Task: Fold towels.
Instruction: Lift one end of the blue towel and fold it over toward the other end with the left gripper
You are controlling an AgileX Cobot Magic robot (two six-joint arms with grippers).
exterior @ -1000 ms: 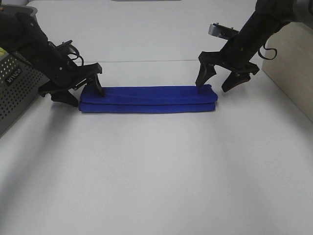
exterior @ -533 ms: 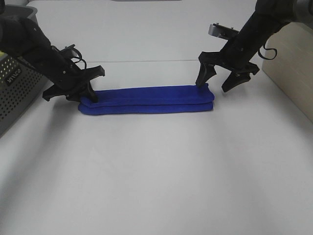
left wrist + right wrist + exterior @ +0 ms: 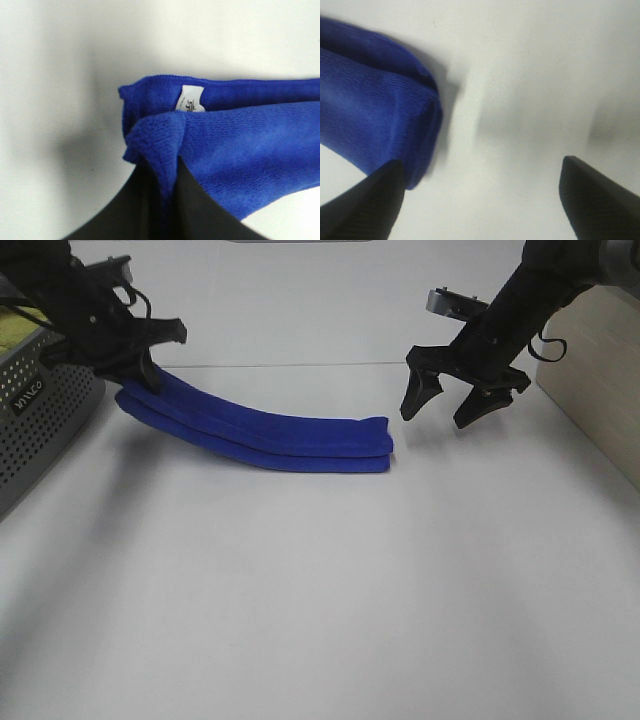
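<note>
The royal-blue towel (image 3: 270, 433) lies folded into a long narrow strip on the white table. My left gripper (image 3: 140, 372) is shut on its left end and holds that end raised, so the strip slopes down to the right. The left wrist view shows the pinched towel (image 3: 235, 150), its small white tag (image 3: 190, 98) and my closed fingers (image 3: 150, 210). My right gripper (image 3: 452, 408) is open and empty, just right of the towel's right end. The right wrist view shows that end (image 3: 375, 125) next to one of my spread fingertips (image 3: 365, 202).
A grey perforated basket (image 3: 35, 420) stands at the left edge, close behind my left arm. A beige box (image 3: 600, 380) stands at the right edge behind my right arm. The white table (image 3: 320, 590) stretches toward the front.
My left gripper closed on the towel's left end, then lifted it and pulled it left and back. The towel's right end slid left, away from my open right gripper, which stayed in place.
</note>
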